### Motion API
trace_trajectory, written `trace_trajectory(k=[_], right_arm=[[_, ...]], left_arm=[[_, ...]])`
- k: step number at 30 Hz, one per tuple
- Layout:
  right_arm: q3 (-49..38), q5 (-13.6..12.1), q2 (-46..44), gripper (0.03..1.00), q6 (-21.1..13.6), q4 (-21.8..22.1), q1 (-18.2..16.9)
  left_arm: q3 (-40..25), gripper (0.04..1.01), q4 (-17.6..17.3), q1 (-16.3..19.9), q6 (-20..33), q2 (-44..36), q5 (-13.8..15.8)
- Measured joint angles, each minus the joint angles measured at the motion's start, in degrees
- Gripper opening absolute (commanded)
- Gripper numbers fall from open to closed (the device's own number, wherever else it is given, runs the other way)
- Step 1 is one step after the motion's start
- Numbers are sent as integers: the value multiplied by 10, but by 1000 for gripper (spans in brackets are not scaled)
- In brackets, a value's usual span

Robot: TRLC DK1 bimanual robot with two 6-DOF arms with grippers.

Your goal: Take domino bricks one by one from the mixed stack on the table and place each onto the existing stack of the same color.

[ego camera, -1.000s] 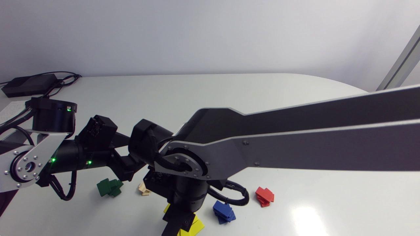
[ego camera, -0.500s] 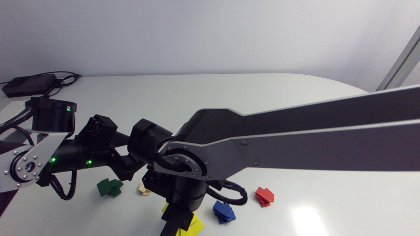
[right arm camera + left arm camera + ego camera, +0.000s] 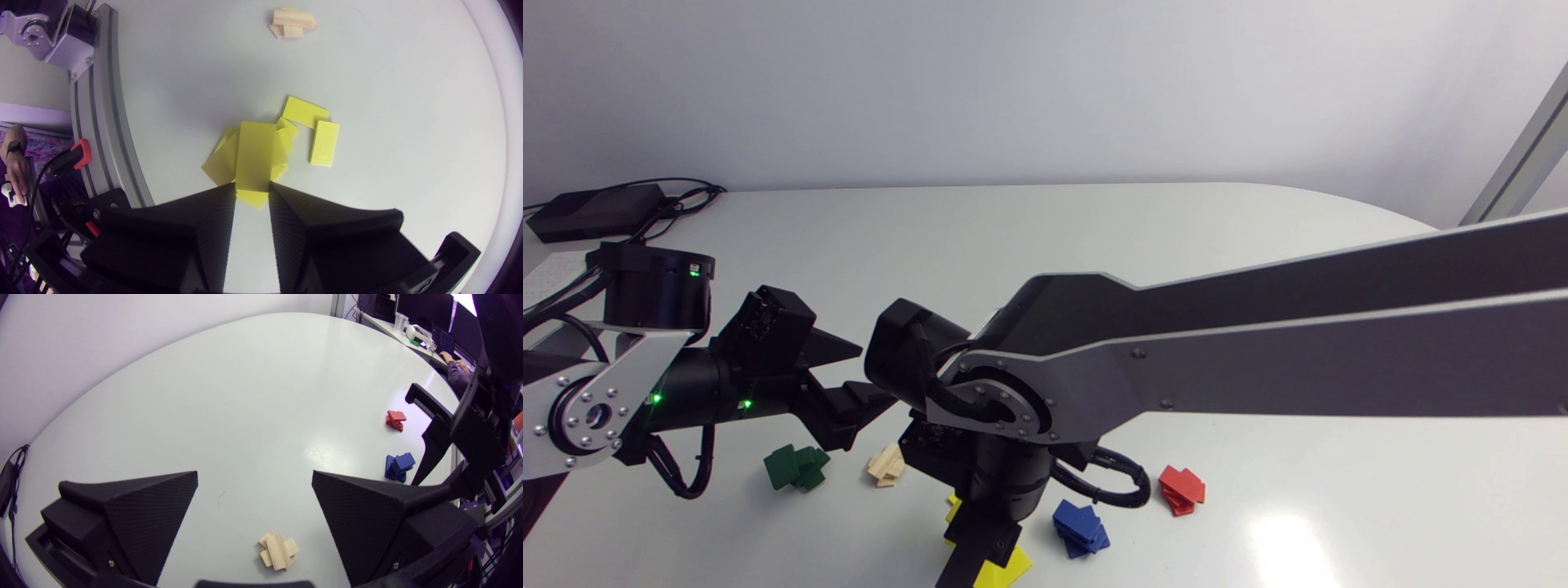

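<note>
Brick clamped over the yellow stack

The right gripper (image 3: pixel 252 185) has its two matte black wedges drawn close together, clamped on one end of a yellow brick (image 3: pixel 255 151). The brick is a thin, flat rectangle with a smooth, even face. It juts out ahead of the fingertips, directly above the yellow stack (image 3: pixel 218 165), whose slabs lie fanned at differing angles. Two loose yellow bricks (image 3: pixel 322 143) lie flat just beside that stack, close to each other.

The left gripper (image 3: pixel 255 475) hangs with its wedges wide apart, and their inner faces show a fine woven grain. Under the gap between them sits the wooden stack (image 3: pixel 278 551), made of pale, grained sticks laid crosswise. Well beyond it are the blue stack (image 3: pixel 398 467) and the red stack (image 3: pixel 395 419), both of chunky, sharp-edged slabs. The green stack (image 3: pixel 796 467) stands below the left arm in the head view. The worktop (image 3: pixel 1094 245) is glossy white with a rounded edge and carries a patch of glare.

Compared with half a second ago, the right arm's wrist and elbow joint have shifted a little toward the right of the head view. The wooden stack, then half hidden behind the wrist, now shows whole, and more of the left gripper's fingers is exposed. The left arm and all the stacks lie where they were.
</note>
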Motion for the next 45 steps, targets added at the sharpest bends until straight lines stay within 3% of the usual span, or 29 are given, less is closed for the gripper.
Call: trace_trajectory(k=[24, 29, 42, 45], right_arm=[[0, 0, 0, 102, 0, 0, 1], [0, 0, 0, 249, 0, 0, 1], [0, 0, 0, 264, 0, 0, 5], [0, 0, 0, 366, 0, 0, 5]], left_arm=[[0, 995, 0, -3, -2, 0, 0], [0, 995, 0, -3, -2, 0, 0], [0, 995, 0, -10, -2, 0, 0], [0, 995, 0, -10, -2, 0, 0]])
